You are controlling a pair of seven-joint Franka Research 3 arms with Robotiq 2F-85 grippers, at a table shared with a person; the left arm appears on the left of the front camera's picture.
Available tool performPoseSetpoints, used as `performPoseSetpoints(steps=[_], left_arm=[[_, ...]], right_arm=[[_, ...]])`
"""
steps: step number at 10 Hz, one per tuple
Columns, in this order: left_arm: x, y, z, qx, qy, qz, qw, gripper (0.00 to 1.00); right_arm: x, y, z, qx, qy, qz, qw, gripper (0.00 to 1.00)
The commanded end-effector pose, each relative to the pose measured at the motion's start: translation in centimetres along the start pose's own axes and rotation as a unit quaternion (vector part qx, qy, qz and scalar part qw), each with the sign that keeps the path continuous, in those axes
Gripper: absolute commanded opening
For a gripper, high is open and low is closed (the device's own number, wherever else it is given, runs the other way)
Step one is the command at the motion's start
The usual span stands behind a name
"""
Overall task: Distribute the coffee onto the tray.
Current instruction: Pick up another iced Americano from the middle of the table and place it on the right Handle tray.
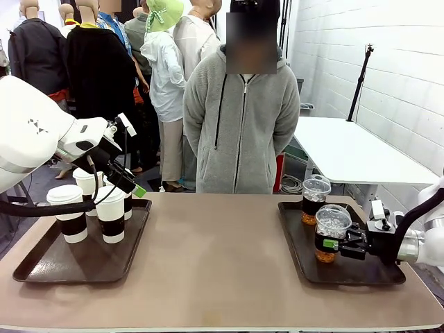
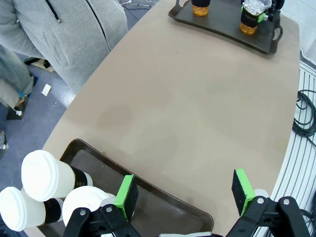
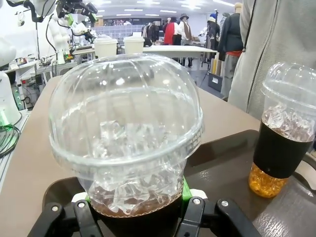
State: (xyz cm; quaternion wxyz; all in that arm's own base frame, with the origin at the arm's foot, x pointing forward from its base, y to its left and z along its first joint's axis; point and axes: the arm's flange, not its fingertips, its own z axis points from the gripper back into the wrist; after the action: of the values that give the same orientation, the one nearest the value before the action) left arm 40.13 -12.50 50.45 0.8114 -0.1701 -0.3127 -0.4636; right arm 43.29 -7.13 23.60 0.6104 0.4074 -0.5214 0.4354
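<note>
Closest to the front camera lies the bare near edge of the desk (image 1: 215,291). Toward its left end a dark tray (image 1: 41,267) carries four lidded paper cups (image 1: 69,211) with black sleeves, and the left claw (image 1: 130,186) hovers above them. Toward the right end a second tray (image 1: 361,274) holds two iced coffees: one (image 1: 315,200) at the tray's far edge, the other (image 1: 330,234) nearer, with the right claw (image 1: 341,244) clamped on its lower body. A person in a grey hoodie (image 1: 239,111) stands at the far edge.

From the left wrist, the left claw (image 2: 183,192) has its green pads (image 2: 125,196) spread wide and empty, over the tray's rim (image 2: 163,195); three white lids (image 2: 42,174) are plain, a fourth is partly hidden.

From the right wrist, the gripped dome-lidded cup (image 3: 126,143) sits between the right claw's fingers (image 3: 192,217), its base hidden, but the front view shows it standing on the tray. The second iced cup (image 3: 286,143) stands apart on the tray.

Judging by this, distribution is all but done: every cup is on a tray, and the gripped cup looks about to be let go.
</note>
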Motion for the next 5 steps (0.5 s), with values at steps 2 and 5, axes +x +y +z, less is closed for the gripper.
performPoseSetpoints(steps=[2, 5], left_arm=[[-0.33, 0.41, -0.17, -0.009, -0.012, -0.009, 1.0, 1.0], [-0.33, 0.41, -0.17, -0.009, -0.012, -0.009, 1.0, 1.0]], right_arm=[[-0.54, -0.21, -0.02, 0.004, -0.017, 0.007, 1.0, 0.64], [-0.63, -0.02, 0.13, 0.006, -0.015, -0.008, 1.0, 1.0]])
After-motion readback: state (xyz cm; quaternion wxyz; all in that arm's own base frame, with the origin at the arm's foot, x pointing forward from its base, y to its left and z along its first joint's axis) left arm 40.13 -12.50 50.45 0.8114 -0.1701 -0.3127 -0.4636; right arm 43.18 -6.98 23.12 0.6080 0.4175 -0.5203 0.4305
